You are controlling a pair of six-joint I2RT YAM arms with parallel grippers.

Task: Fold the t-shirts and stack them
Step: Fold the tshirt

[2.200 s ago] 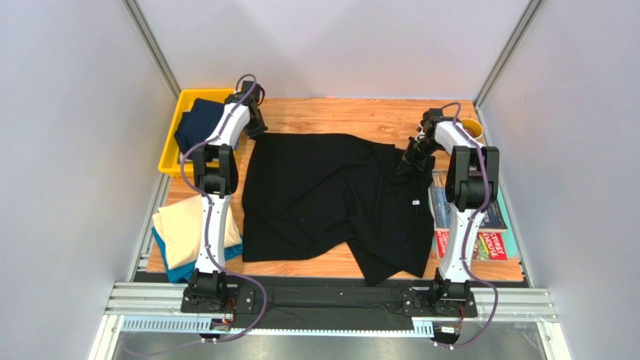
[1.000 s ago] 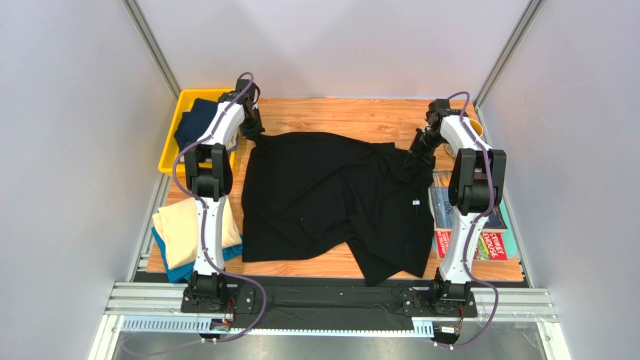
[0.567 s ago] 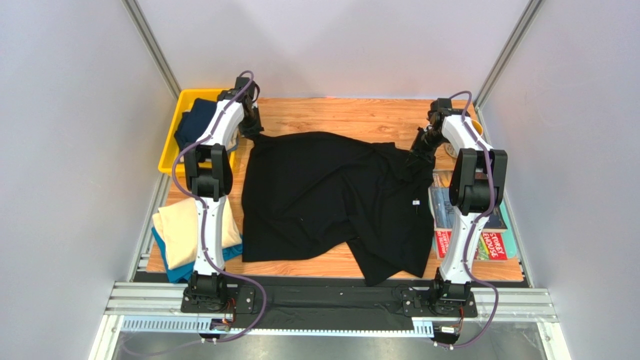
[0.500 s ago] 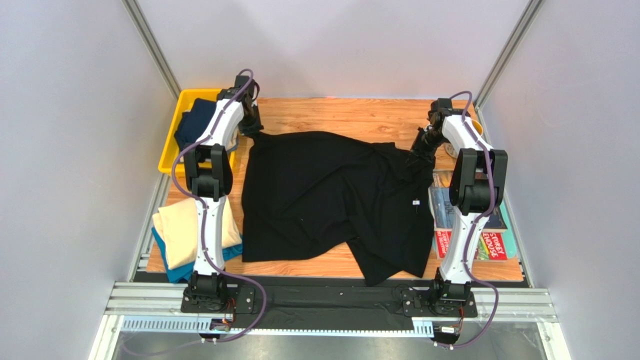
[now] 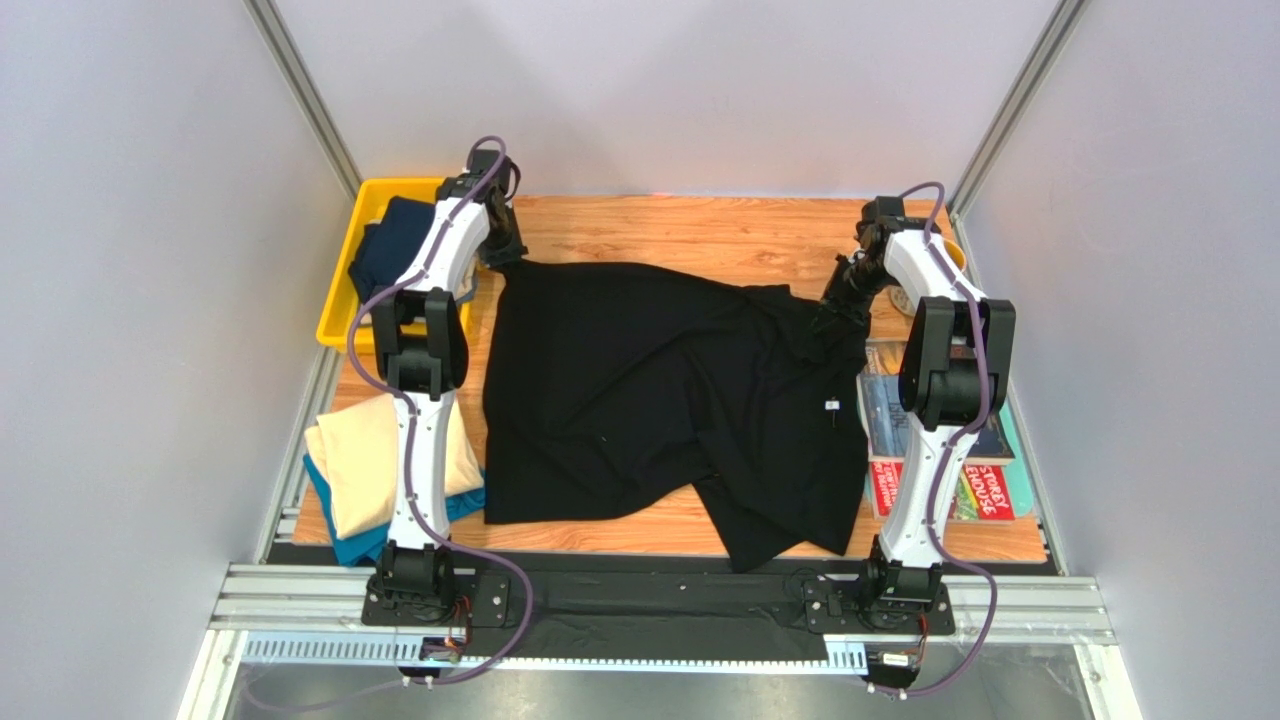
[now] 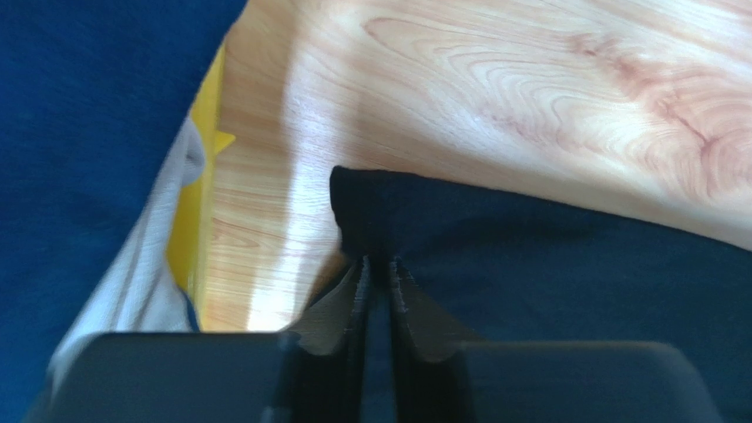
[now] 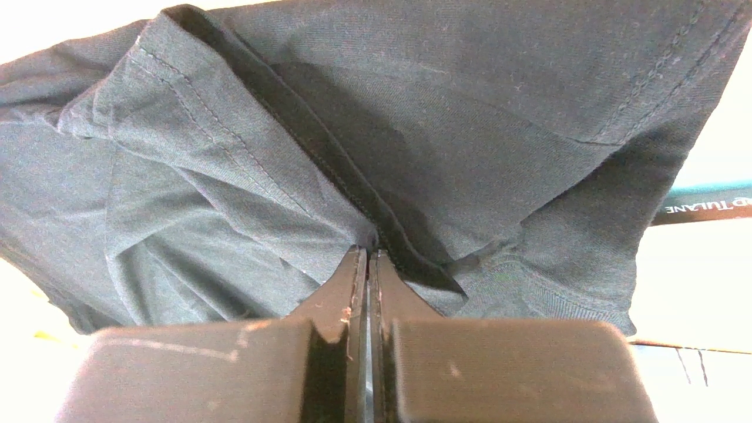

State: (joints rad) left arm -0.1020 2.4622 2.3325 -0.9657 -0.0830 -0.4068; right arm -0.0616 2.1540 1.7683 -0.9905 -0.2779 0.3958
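Both arms have drawn the far corners of the black t-shirt [image 5: 646,390] outward, toward 11 and 1 o'clock, straightening its far edge. The right gripper [image 7: 366,254] pinches a hem fold shut, while the left gripper [image 6: 378,269] has jaws barely parted round a corner — gripping or releasing, I cannot tell. Spreading looks the step in hand — next, the rumpled part at 5 o'clock wants flattening.

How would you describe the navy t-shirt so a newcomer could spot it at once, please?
Find the wooden table and the yellow bin at its far left corner. The navy t-shirt lies bunched inside. A light grey garment is in the bin with it; the black t-shirt and cream t-shirt lie on the table.
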